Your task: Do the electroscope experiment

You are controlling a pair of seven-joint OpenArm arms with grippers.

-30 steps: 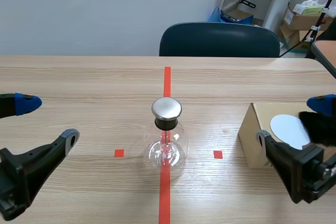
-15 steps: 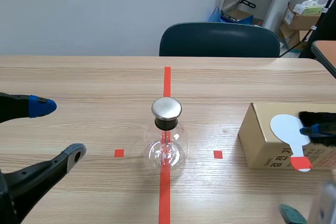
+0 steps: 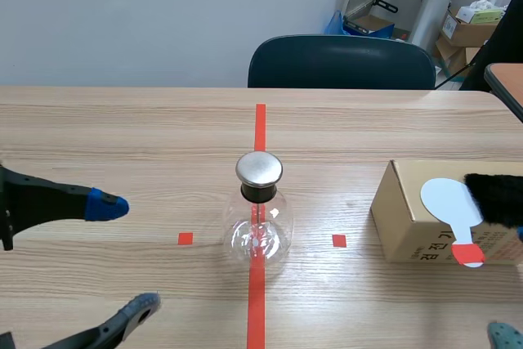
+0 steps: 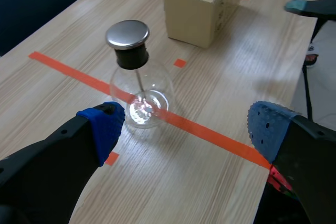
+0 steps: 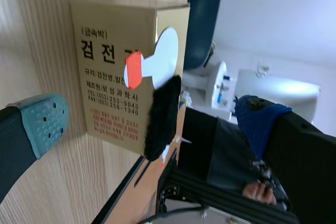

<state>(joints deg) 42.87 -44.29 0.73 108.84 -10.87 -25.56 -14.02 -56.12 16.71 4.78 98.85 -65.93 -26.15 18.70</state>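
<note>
**Electroscope:** a clear round glass flask with a black neck and a flat silver metal cap (image 3: 259,212). It stands upright mid-table on the pale wooden table (image 3: 122,132), on the long orange-red tape line. Neither arm touches it.

**Left gripper** (image 4: 186,128): fingers wide apart, holding nothing. In its wrist view the flask stands just ahead, closer to the blue-padded finger. No contact.

**Right gripper** (image 5: 152,116): pads likewise spread, nothing clamped.

**Charging kit:** this lies on top of a brown cardboard box with printed lettering (image 3: 406,214), well to the right of the flask.
- A flat white paddle with a round blade and an orange-red handle tip (image 3: 448,200).
- A strip of black fur (image 3: 498,199), lying over the paddle's outer side and touching it.

**Key relation (my judgement):**
- The paddle's long axis runs from the blade back toward the robot, and the red tip juts past the box's near top edge.
- That free end faces the right gripper, plainly the nearer arm.
- In the right wrist view the box lies ahead of the gripper, in line with the gap between its fingers.
- Pickup should fall to the right arm (whether fur or paddle comes first cannot be told).
- The left arm looks better placed to steady the flask.

**Status:** approach only. Nothing has been lifted and nothing brought to the cap yet.
</note>
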